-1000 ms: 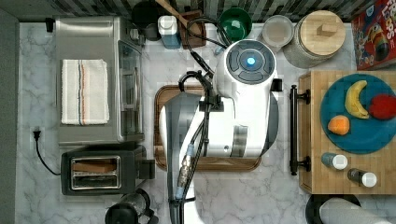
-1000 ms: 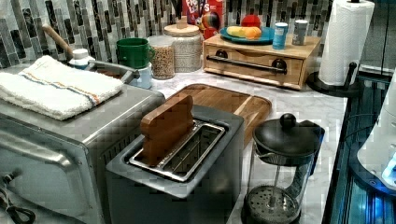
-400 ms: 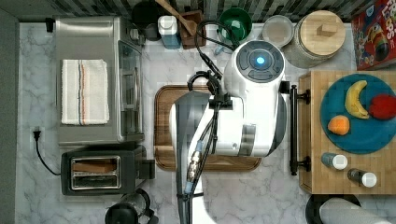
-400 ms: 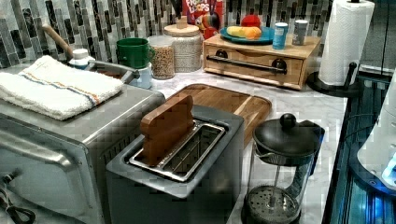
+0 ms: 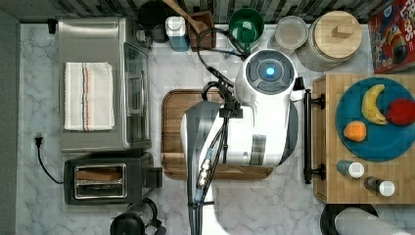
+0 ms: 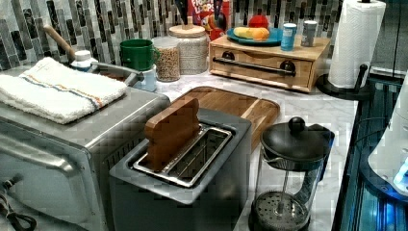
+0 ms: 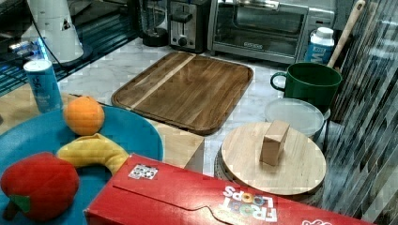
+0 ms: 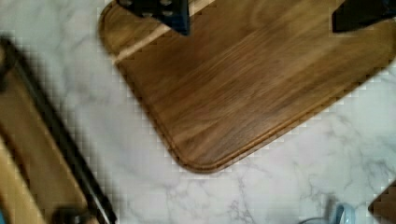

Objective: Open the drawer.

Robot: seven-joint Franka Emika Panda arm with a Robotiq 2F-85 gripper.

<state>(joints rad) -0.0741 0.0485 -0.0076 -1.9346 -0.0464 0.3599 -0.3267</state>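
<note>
Surface: white marble (image 5: pixel 274 205), kitchen clutter around.
Jaws: over wooden tray (image 8: pixel 261 79); gripper (image 8: pixel 261 14) spread wide, holding nothing.
Drawer (image 6: pixel 269 65): shut, off tray's corner, apart from jaws.
Handle (image 8: pixel 56 140): long bar, runs along drawer front.

Arm (image 5: pixel 264 117) now nearer the drawer (image 5: pixel 364 139)

Kitchen: marble counter (image 5: pixel 303 205), toaster (image 6: pixel 192 168), toaster oven (image 5: pixel 98 83), tiled backsplash (image 6: pixel 86 24).
</note>
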